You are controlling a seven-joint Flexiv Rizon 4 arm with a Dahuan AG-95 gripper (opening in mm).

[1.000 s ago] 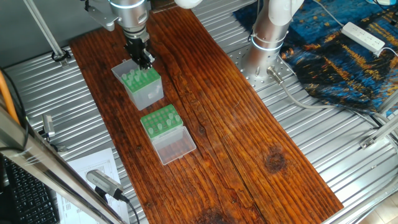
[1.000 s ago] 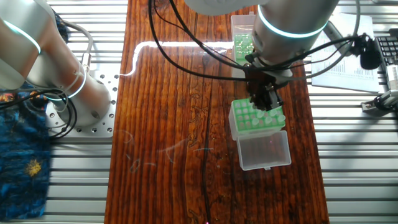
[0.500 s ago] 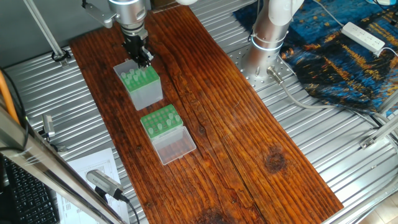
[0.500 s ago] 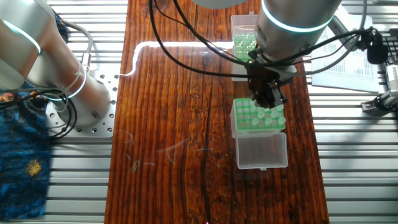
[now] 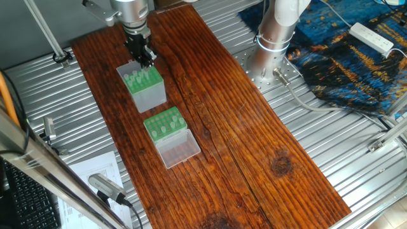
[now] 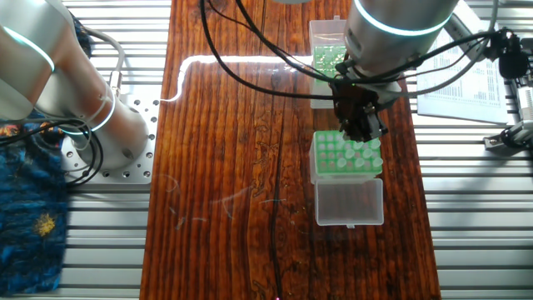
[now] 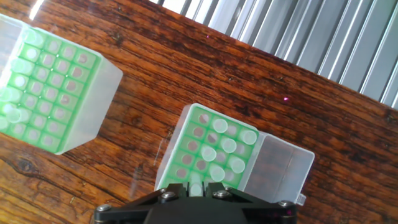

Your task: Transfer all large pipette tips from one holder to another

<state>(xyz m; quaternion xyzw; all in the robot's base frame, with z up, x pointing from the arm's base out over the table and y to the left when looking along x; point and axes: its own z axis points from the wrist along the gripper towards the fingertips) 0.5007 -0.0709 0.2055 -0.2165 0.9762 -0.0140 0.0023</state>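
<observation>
Hand view: I see grey-sided holder (image 7: 53, 93) with tips along left edge; green rack (image 7: 208, 152) holds several pipette tips (image 7: 221, 146), clear lid (image 7: 283, 168) open. Gripper (image 5: 141, 54) above holder; finger state unclear.

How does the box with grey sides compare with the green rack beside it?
Height: the box and the rack are about the same height.
Lid: the rack has a clear lid lying open beside it; the box has a clear open lid too.
Sides: the box has translucent grey walls; the rack has translucent walls too.
Shared: both have a green grid of holes partly filled with pipette tips.
</observation>
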